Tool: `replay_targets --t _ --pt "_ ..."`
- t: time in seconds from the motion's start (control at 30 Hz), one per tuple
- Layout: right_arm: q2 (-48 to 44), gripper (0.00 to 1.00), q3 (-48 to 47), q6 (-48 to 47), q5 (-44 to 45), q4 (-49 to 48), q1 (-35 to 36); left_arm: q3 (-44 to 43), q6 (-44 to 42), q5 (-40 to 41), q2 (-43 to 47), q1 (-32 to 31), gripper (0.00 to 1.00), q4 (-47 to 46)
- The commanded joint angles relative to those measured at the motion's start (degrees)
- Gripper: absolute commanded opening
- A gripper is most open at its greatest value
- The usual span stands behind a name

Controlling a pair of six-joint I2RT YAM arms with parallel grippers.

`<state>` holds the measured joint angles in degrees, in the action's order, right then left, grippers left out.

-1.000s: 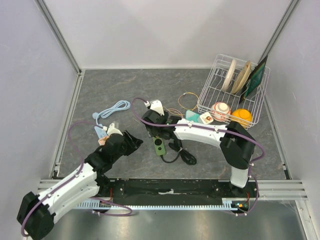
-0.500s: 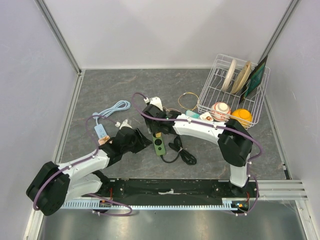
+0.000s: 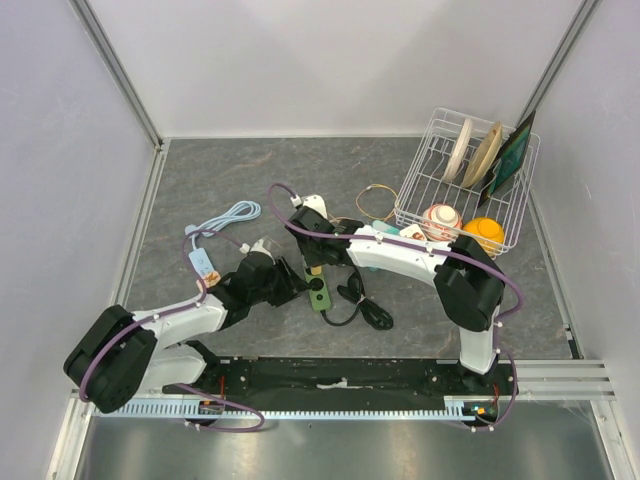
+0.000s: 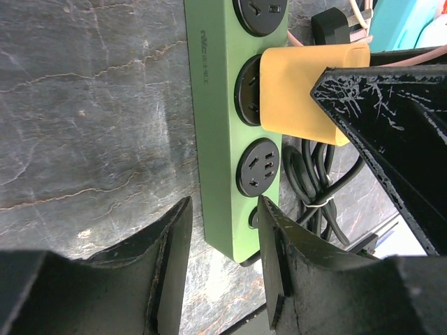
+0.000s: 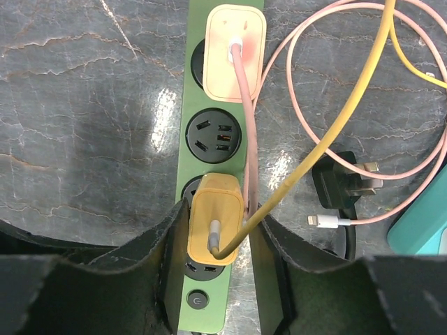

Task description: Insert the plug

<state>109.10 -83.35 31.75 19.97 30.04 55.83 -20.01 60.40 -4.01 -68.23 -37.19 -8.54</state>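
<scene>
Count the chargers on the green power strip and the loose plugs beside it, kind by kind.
Chargers: 2 (yellow charger, pale charger)
Loose plugs: 1 (black plug)
Total: 3

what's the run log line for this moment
stage: plug insertion | right pincer: closed on yellow charger at green power strip socket | left pincer: straddling strip's button end, grip unclear | cream charger: plugged in
</scene>
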Motion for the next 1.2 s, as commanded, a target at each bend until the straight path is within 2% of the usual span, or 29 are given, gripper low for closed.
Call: replay_targets --t 0.0,0.17,0.27,0.47,0.5,0.6,0.73,0.97,1.17 --pt "0.0 0.45 0.2 1.6 -2.0 0.0 -0.2 -0.7 0.3 -1.4 -0.8 0.1 0.48 -3.5" --pt "0.6 0.45 0.6 1.8 -2.4 -0.1 -0.2 -0.4 0.5 -1.7 -1.7 0.1 0.48 -4.3" --pt "1.4 0.35 0.3 1.4 -2.9 0.0 -0.2 -0.4 0.6 -2.2 -2.7 0.0 0.48 -4.6" --pt "1.8 0.0 1.6 -0.8 -4.7 -0.1 -0.2 0.2 1.6 -3.2 -5.5 0.0 0.42 -6.4" --pt "1.8 0.0 2.1 -1.2 -5.1 -0.2 -0.1 0.3 2.0 -3.3 -6.2 0.0 0.38 -6.8" --pt "1.7 0.0 4.8 -2.9 -5.0 -0.8 1.0 0.7 2.6 -3.6 -7.2 0.0 0.34 -7.8" --pt "2.6 0.0 7.9 -3.4 -5.2 -2.0 2.4 0.7 3.2 -4.5 -9.4 0.0 0.33 -9.2" --pt "-0.5 0.0 19.7 0.4 -9.5 -6.7 2.6 1.9 4.7 -4.2 -8.9 0.0 0.3 -9.5" --pt "-1.3 0.0 23.8 2.6 -11.2 -7.0 1.4 2.2 5.3 -3.6 -8.3 0.0 0.29 -9.1"
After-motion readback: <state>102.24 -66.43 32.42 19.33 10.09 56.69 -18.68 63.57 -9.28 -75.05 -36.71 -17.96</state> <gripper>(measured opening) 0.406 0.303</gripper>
